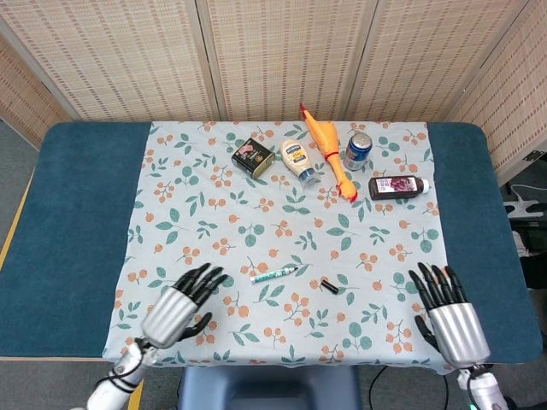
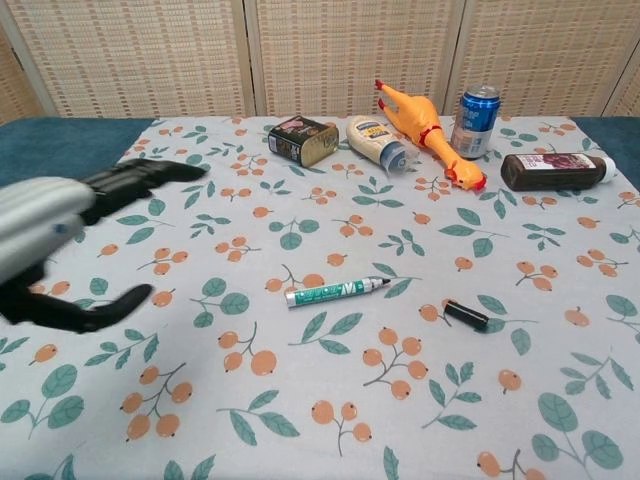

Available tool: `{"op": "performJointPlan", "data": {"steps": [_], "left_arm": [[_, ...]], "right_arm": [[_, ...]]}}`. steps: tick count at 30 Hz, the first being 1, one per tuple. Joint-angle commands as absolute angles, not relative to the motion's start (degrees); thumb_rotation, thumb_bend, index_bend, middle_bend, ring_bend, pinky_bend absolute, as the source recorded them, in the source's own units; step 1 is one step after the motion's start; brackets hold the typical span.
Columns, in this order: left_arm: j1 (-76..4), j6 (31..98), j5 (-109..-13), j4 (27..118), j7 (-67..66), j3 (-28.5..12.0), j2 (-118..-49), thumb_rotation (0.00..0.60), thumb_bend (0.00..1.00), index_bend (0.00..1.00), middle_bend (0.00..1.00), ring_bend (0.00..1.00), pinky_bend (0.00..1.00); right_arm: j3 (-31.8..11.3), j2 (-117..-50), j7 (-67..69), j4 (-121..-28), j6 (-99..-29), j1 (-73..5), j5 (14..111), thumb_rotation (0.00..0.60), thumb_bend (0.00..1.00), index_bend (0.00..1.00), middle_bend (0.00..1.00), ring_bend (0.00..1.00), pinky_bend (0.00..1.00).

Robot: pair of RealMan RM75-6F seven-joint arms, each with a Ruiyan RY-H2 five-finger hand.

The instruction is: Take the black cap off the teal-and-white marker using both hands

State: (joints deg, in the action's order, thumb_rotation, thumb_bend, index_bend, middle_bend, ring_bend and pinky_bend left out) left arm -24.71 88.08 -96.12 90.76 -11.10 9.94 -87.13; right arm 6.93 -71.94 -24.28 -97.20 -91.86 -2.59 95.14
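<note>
A floral tablecloth (image 2: 330, 400) covers the middle of a blue table (image 1: 77, 213). Along its far edge sit a dark tin (image 2: 303, 139), a mayonnaise bottle (image 2: 375, 141) lying down, an orange rubber chicken (image 2: 425, 121), an upright blue can (image 2: 476, 122) and a dark bottle (image 2: 555, 170) on its side. Woven screens (image 1: 282, 51) stand behind.

Woven folding screen (image 1: 273, 51) behind a blue-topped table (image 1: 81, 213) under a leaf-and-berry cloth (image 1: 214, 231).
</note>
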Motion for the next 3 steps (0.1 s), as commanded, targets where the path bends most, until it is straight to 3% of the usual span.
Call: {"op": "performJointPlan", "data": {"steps": [1,3], "left_arm": [[-15.19,96.25,-98.20,82.55,4.51,16.70,-78.56,0.600,0.43,0.00,0.02,0.00,0.14],[-14.76,95.89,-97.13,82.83,5.00,15.83,-76.99,0.600,0.43,0.00,0.02,0.00,0.14]], "right_arm": [[8.30,-69.82,-20.38,-97.74,-91.61,-1.55,94.07,0.600,0.25,0.00,0.00,0.00,0.00],[7.94,-69.34,-19.39,-97.62,-91.39,-1.93,95.16,0.600,0.25,0.00,0.00,0.00,0.00]]}}
